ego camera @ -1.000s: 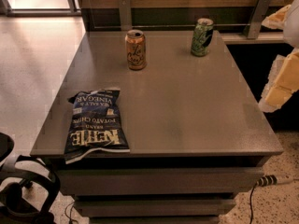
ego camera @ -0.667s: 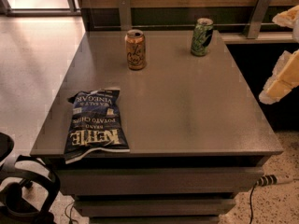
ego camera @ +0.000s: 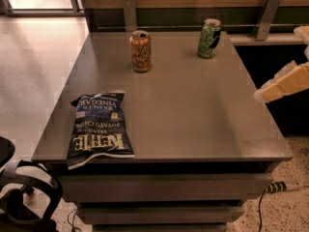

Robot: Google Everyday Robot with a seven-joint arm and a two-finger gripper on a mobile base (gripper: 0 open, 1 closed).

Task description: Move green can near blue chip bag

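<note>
The green can (ego camera: 209, 38) stands upright at the far right of the grey table (ego camera: 193, 110). The blue chip bag (ego camera: 99, 127) lies flat at the table's front left corner, its lettering upside down to me. My gripper (ego camera: 284, 82) shows only as a pale cream shape at the right edge of the view, beside the table's right side. It is well short of the green can and far from the bag, and holds nothing that I can see.
An orange-tan can (ego camera: 140, 51) stands upright at the far middle-left of the table. A wooden wall with metal brackets (ego camera: 266, 14) runs behind the table. A black chair base (ego camera: 24, 197) sits on the floor at the lower left. A cable (ego camera: 282, 186) lies at the lower right.
The pale gripper shape at the right edge has shifted slightly and now looks more slanted. The cans and the bag have not moved.
</note>
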